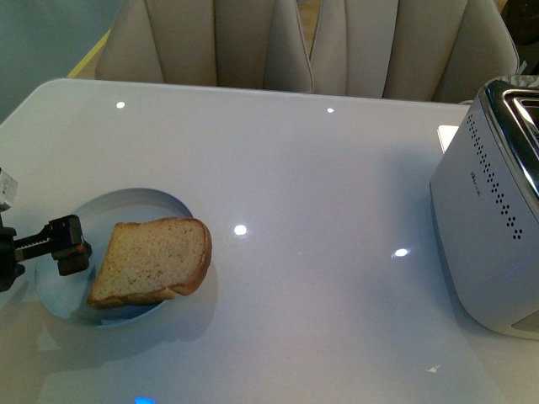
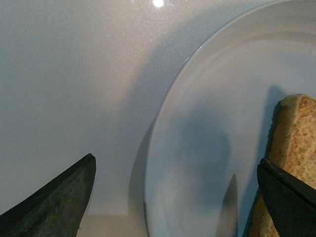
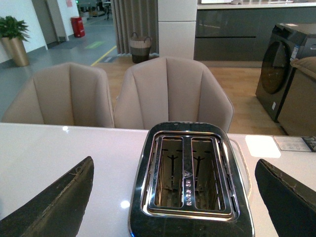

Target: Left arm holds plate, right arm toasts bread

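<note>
A slice of brown bread [image 1: 153, 260] lies on a round pale blue-grey plate [image 1: 139, 204] at the table's front left, its right end overhanging the rim. My left gripper [image 1: 72, 246] is open at the plate's left edge, one finger outside the rim and one over the plate near the bread. In the left wrist view the plate's rim [image 2: 165, 103] runs between the two open fingers [image 2: 64, 192], and the bread [image 2: 296, 133] is by the other finger. My right gripper [image 3: 175, 197] is open and empty above a silver two-slot toaster [image 3: 190, 180], not in the front view.
The toaster [image 1: 493, 227] stands at the table's right edge; both its slots look empty. Beige chairs [image 1: 295, 42] stand behind the white table [image 1: 320, 168]. A flat white card [image 3: 261, 145] lies beside the toaster.
</note>
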